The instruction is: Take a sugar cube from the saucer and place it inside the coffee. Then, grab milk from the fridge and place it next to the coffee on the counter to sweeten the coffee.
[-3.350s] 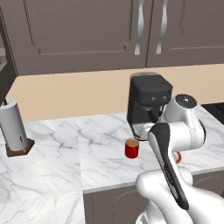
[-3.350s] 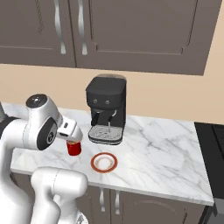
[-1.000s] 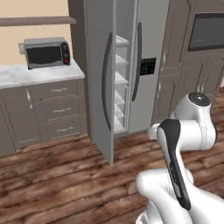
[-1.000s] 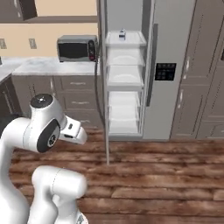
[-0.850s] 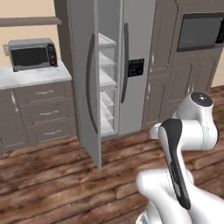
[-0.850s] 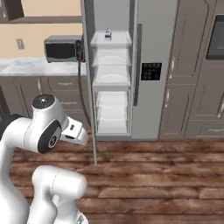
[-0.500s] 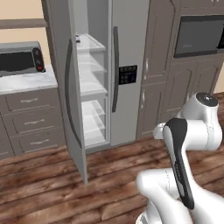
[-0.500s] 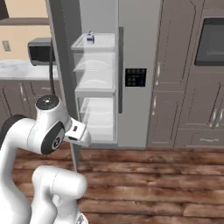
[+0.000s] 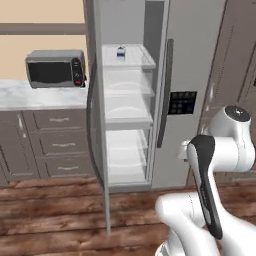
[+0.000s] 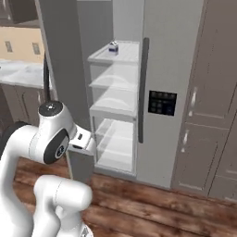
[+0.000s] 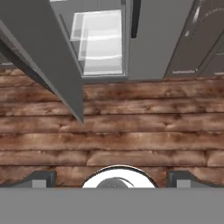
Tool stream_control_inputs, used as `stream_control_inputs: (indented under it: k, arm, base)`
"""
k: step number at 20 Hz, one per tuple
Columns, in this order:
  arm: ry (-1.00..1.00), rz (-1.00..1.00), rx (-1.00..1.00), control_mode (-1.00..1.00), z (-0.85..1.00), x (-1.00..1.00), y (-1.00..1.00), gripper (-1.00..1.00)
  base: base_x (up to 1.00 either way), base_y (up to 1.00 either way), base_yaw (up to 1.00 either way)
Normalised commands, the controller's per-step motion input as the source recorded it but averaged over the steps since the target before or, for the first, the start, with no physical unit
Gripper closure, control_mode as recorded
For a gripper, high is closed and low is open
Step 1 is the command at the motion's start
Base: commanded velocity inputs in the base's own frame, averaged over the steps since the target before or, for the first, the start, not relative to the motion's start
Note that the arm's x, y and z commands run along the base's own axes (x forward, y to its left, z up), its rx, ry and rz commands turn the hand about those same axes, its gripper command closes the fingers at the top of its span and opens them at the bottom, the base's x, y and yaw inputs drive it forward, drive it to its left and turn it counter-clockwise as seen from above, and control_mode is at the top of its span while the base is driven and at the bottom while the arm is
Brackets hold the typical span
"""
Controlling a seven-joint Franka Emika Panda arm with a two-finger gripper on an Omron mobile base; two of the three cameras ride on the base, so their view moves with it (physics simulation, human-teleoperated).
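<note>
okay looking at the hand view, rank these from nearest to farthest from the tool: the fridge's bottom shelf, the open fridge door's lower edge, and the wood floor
From the tool, jaws wide open, pointing down:
1. Wood floor, directly below and ahead.
2. Open fridge door's lower edge, ahead to the view's left.
3. Fridge's bottom shelf, farthest, at the view's top inside the fridge.

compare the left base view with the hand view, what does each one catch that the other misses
Left base view alone: the milk on the fridge's top shelf, a microwave on the counter, and drawers below. Hand view alone: the gripper, its fingertips wide apart with nothing between them, over the wood floor. Both share the fridge, its left door open, and its white lower shelves.
</note>
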Motion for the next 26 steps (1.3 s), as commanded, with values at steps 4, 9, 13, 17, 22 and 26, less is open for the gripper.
stream_control_inputs:
  k: [4,9,13,17,22,26]
  arm:
    - [0.00,0.00,0.00,1.00,0.00,0.00,0.00,-1.00]
    - [0.00,0.00,0.00,1.00,0.00,0.00,0.00,-1.00]
    - [0.00,0.00,0.00,1.00,0.00,0.00,0.00,-1.00]
    - [0.00,0.00,0.00,1.00,0.00,0.00,0.00,-1.00]
    - [0.00,0.00,0.00,1.00,0.00,0.00,0.00,-1.00]
    - [0.00,0.00,0.00,1.00,0.00,0.00,0.00,-1.00]
  base:
    - [0.72,-0.80,0.49]
    - [0.53,-0.73,0.23]
    - [0.50,-0.44,0.23]
    - [0.56,-0.44,0.35]
    - [0.38,-0.22,0.31]
    - [0.62,-0.14,0.12]
